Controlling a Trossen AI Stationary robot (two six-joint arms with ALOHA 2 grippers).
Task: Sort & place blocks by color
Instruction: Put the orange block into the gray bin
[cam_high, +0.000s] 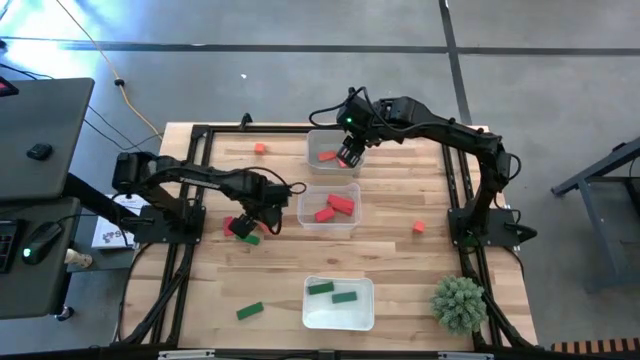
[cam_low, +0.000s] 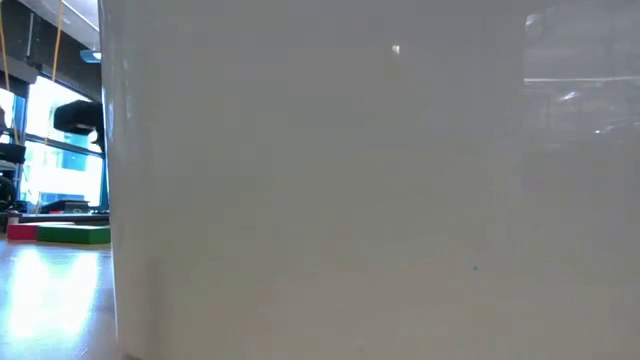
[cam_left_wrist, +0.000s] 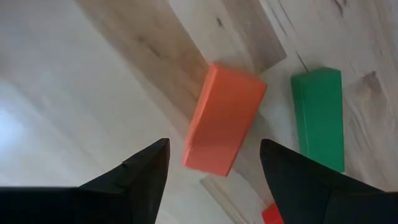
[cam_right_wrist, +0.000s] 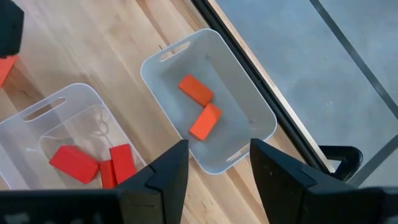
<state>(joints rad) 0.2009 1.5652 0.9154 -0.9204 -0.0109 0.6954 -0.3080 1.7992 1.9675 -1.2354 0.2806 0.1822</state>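
My left gripper (cam_high: 254, 212) (cam_left_wrist: 214, 167) is open above the table's left part, one finger on either side of an orange-red bar (cam_left_wrist: 224, 118) that lies flat on the wood; it touches nothing. A green bar (cam_left_wrist: 320, 118) (cam_high: 251, 239) lies beside that bar, and a red block (cam_high: 238, 227) is next to it. My right gripper (cam_high: 350, 152) (cam_right_wrist: 214, 163) is open and empty over the far tray (cam_right_wrist: 261, 109), which holds two orange blocks (cam_right_wrist: 196, 91) (cam_right_wrist: 205, 122). The middle tray (cam_high: 305, 222) holds red blocks (cam_right_wrist: 74, 162). The near tray (cam_high: 312, 318) holds two green blocks (cam_high: 321, 288).
Loose blocks lie on the table: an orange one (cam_high: 260, 148) near the far edge, an orange-red one (cam_high: 419, 227) to the right, a green bar (cam_high: 250, 311) near the front. A spiky green plant ball (cam_high: 460, 302) sits at the near right corner. A white tray wall (cam_low: 380, 200) fills the low view.
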